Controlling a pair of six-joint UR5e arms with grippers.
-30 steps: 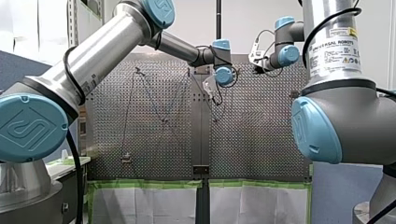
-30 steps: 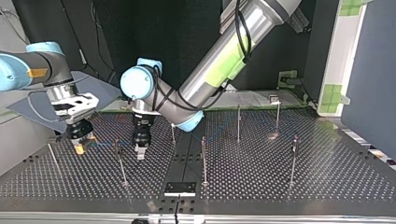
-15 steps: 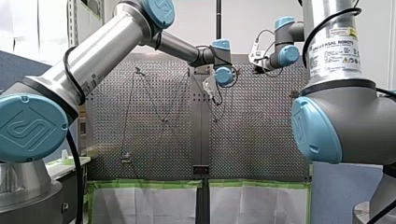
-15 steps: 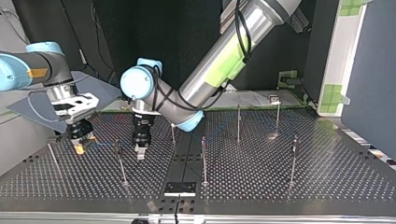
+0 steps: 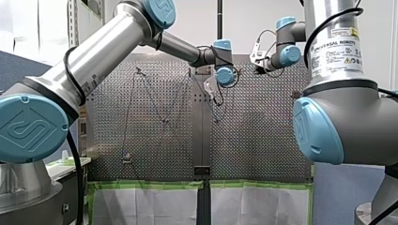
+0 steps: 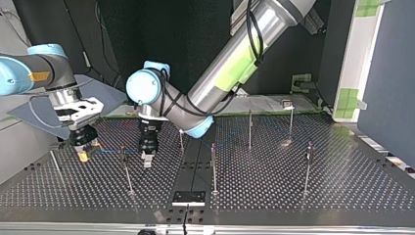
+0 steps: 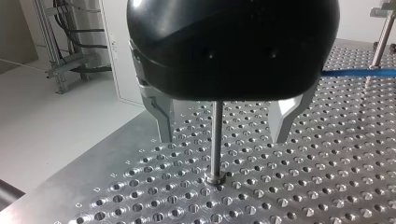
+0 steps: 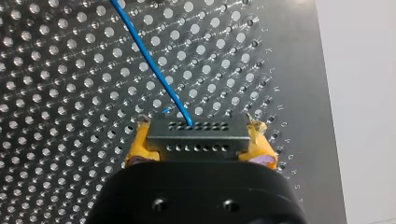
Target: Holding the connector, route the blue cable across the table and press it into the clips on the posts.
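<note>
Right tool (image 8: 198, 141) clenched on connector (image 8: 197, 133), low over table (image 8: 70, 140), for a taut cable (image 8: 149, 60) across it. Left tool (image 7: 223, 137) released, near a post (image 7: 216, 158), probably to press cable into its clip.

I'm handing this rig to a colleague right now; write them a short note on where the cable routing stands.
Right tool: shut on the dark grey connector block, yellow pads at its ends. The thin blue cable leads from it over the perforated metal table.
Left tool: open, its metal fingers near a slim steel post.
Done: the front view shows the cable zigzagging between several posts; whether it sits in the clips cannot be told.
Left: probably the stretch nearest the connector.
</note>
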